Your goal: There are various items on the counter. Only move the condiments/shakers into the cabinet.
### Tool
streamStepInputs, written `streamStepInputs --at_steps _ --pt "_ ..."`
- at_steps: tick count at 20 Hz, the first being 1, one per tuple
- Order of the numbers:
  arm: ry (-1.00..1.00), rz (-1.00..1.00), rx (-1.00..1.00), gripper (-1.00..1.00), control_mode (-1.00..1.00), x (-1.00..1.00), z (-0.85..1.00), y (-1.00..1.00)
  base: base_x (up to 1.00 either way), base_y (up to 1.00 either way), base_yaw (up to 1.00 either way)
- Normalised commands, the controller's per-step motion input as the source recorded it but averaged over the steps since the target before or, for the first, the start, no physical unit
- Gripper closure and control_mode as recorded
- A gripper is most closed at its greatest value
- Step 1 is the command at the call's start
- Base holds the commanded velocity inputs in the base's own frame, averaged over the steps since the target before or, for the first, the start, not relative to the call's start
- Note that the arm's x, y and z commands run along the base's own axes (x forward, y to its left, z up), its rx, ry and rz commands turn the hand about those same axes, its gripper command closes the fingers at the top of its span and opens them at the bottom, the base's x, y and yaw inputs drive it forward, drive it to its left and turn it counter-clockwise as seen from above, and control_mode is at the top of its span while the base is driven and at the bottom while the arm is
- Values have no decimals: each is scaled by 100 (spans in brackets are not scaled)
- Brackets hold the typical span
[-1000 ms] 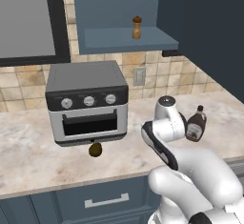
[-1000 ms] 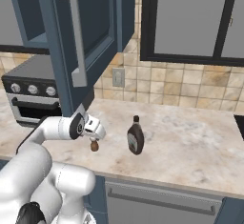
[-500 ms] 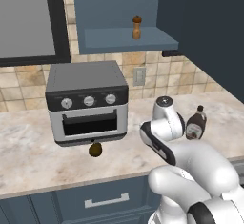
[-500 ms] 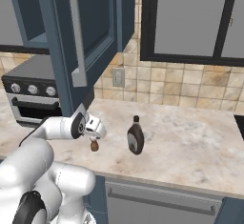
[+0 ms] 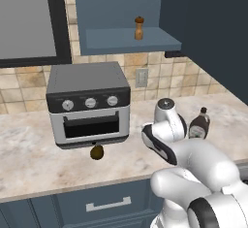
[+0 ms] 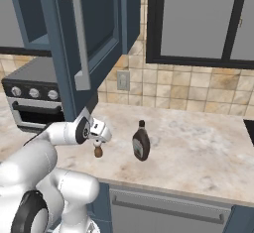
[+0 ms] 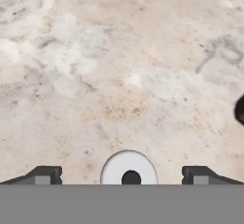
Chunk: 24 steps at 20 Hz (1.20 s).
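A white-topped wooden shaker [image 7: 128, 168] stands on the marbled counter [image 7: 119, 66], seen from straight above between my two finger tips. My gripper [image 7: 121, 175] is open and wide around it, without touching it. From the right base view, the gripper [image 6: 98, 140] hangs just over the shaker [image 6: 98, 151]. The dark syrup bottle [image 6: 141, 141] stands upright a little to its right, and shows again as the syrup bottle [image 5: 199, 124]. The brown-topped shaker [image 5: 139, 28] stands on the cabinet shelf [image 5: 126, 40]. The round fruit [image 5: 97, 152] lies in front of the toaster oven.
A grey toaster oven [image 5: 88, 101] with three knobs sits on the counter left of my arm. The open cabinet door [image 6: 84, 29] hangs above and left of the gripper. Blue-grey drawers [image 5: 109, 203] run under the counter's front edge.
The arm's lower links have turned a little. The hand stays over the white-topped shaker, barely moved.
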Motion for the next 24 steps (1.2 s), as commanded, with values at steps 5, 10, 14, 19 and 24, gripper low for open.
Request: streamStepInputs --at_steps 5,10,14,19,24 --pt "0 0 0 -100 -100 0 -30 -2 0 0 0" --pt "0 0 0 -100 -100 -1 -36 0 0 0 0" --pt "0 0 0 -100 -100 0 -41 0 0 0 0" --pt "0 0 0 100 -100 -2 -34 0 0 0 0" --pt "0 0 0 100 -100 -2 0 0 0 0 0"
